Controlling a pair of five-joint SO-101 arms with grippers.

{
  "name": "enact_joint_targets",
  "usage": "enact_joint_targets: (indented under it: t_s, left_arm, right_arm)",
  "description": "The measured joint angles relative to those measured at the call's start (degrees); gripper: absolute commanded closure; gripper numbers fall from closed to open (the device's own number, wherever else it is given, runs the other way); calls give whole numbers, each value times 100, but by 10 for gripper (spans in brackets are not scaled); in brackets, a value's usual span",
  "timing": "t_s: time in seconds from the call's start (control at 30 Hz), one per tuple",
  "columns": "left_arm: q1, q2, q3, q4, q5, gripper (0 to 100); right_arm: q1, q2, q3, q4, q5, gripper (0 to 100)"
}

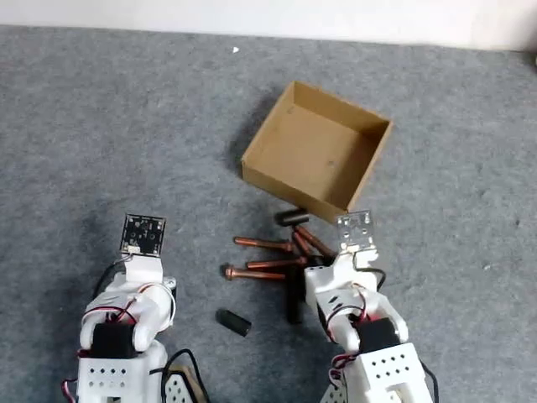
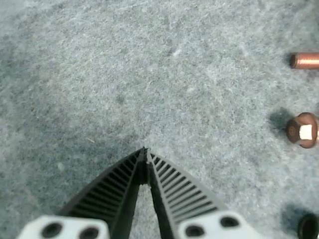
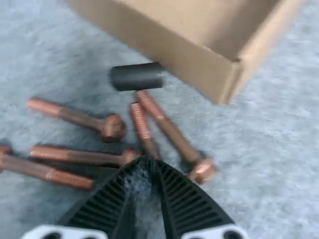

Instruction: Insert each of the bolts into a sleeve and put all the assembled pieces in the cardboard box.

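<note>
The high camera looks down on the bench [image 1: 126, 126] from well above, with the arms on the near side of the cardboard box [image 1: 315, 143]. The right wrist camera sits low, facing over the right end effector [image 3: 144, 162] toward the box's wall. Both views share the bolts [image 1: 262, 264] just before the box. The left wrist camera, close to the bench, faces the surface farther from the box and catches two of those bolts.

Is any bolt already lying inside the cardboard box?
No, in the high view the bolts all lie on the grey carpet outside the box, in front of its wall.
</note>
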Motion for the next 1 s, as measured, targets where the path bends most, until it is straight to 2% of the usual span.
enact_joint_targets:
  t_s: [0.2,0.33,0.43,0.5,0.6,0.73,0.83,1.0]
  left_arm:
    - [-651,0,-360,-18,0,989]
    - [-703,0,-431,-202,0,989]
    - [-747,-35,-431,-264,0,989]
    - [-756,-35,-431,-264,0,989]
    - [-756,-35,-431,-264,0,989]
    - [-756,-35,-431,-264,0,989]
    - [-756,-35,-431,-264,0,989]
    - [-756,-35,-431,-264,0,989]
  right_arm:
    - [18,0,0,193,0,990]
    - [677,0,-9,387,0,985]
    - [1037,0,-255,492,378,985]
    - [1090,0,-598,932,835,978]
    - [897,0,-1363,1837,1187,965]
    - [246,0,-2286,2857,853,909]
    - [-229,-70,-2549,3015,563,870]
    - [-396,-9,-2505,2954,352,872]
